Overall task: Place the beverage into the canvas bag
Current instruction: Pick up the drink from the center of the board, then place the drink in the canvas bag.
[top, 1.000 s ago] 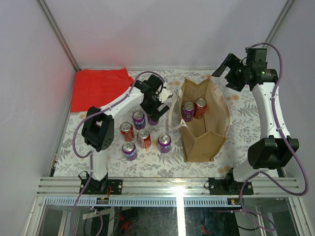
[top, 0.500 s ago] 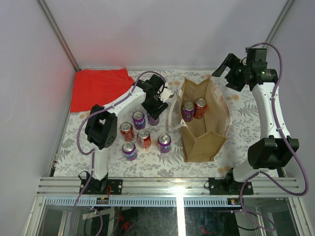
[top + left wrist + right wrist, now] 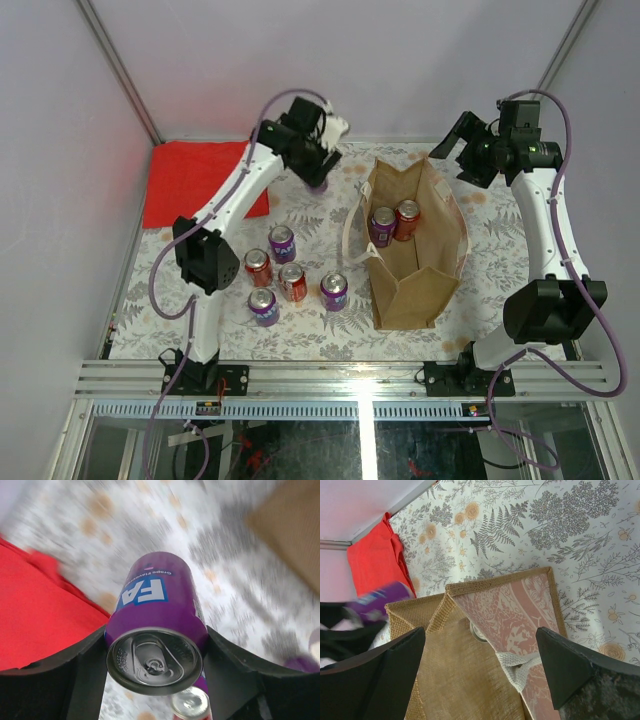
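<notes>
A purple beverage can [image 3: 155,605] hangs off the table with my left gripper [image 3: 155,655] shut on its upper sides. Seen from above, that gripper [image 3: 315,168] and its can [image 3: 319,183] are high over the back of the table, left of the canvas bag [image 3: 415,275]. The tan bag stands open and holds a purple can [image 3: 382,225] and a red can [image 3: 407,218]. My right gripper [image 3: 452,150] is open and empty above the bag's far right corner; in its wrist view the bag [image 3: 470,680] fills the space below the gripper [image 3: 480,665].
Several cans stand left of the bag: purple [image 3: 282,241], red [image 3: 258,266], red [image 3: 292,281], purple [image 3: 334,290], purple [image 3: 264,305]. A flat red cloth [image 3: 195,175] lies at the back left. Grey walls close in the back and both sides.
My left gripper has shut on a purple can from the group and lifted it up and toward the back of the table. The right arm has not moved.
</notes>
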